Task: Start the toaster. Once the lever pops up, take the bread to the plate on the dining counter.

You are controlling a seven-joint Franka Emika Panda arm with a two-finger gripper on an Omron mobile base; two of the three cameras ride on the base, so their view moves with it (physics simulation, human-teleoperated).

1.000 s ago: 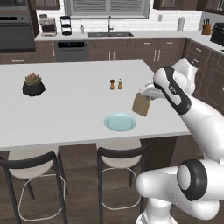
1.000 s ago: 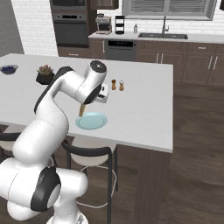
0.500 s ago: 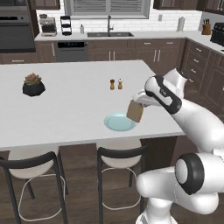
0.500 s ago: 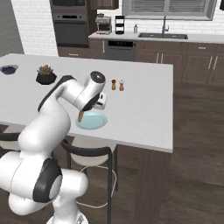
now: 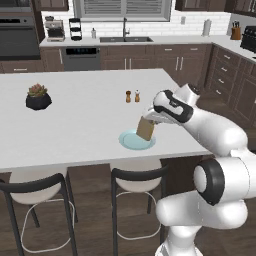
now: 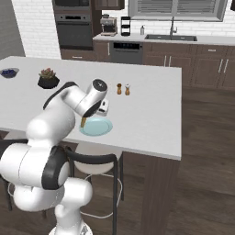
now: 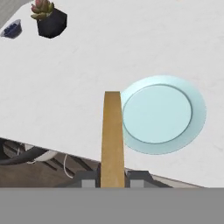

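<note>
**Bread carried down to plate edge**

Since the earlier frames, the gripper has descended toward the plate. Its jaws pinch the bread, held on edge above the plate's 9 o'clock rim in the hand view. Risk: released here, the slice may tip onto the dining counter instead. No legible writing.
</note>
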